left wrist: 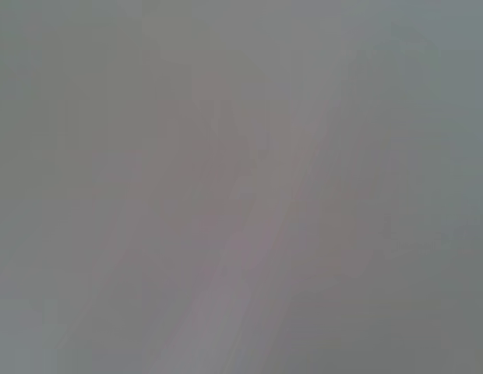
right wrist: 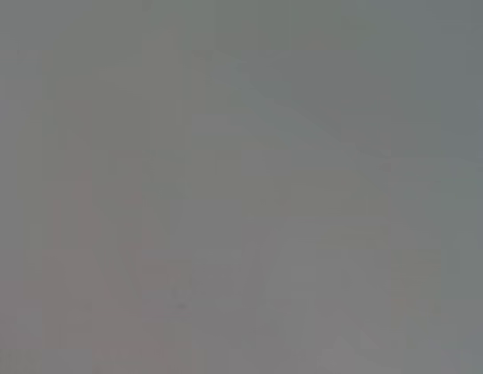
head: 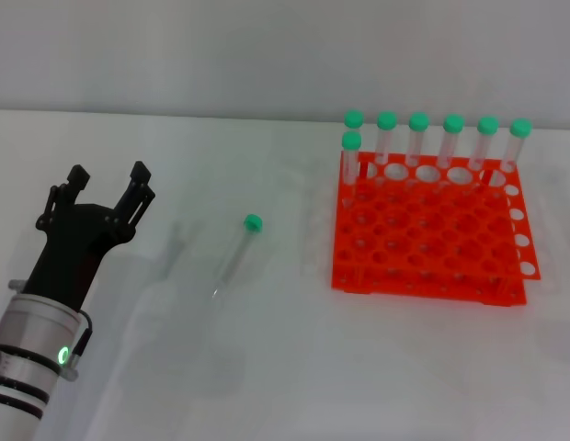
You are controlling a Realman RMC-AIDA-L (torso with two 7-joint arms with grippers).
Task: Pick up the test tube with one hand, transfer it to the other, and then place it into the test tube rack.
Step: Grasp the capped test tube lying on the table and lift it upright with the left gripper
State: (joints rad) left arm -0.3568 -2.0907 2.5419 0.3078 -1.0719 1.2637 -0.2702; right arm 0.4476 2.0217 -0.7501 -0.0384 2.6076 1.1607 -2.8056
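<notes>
A clear test tube [head: 235, 254] with a green cap lies flat on the white table, cap toward the back, tip toward the front. My left gripper [head: 108, 176] is open and empty, to the left of the tube and apart from it. The orange-red test tube rack [head: 430, 230] stands at the right. Several green-capped tubes [head: 419, 138] stand upright in its back rows. My right gripper is out of view. Both wrist views show only a grey blur.
The white table [head: 267, 367] runs to a pale wall at the back. Bare table lies between the lying tube and the rack and along the front.
</notes>
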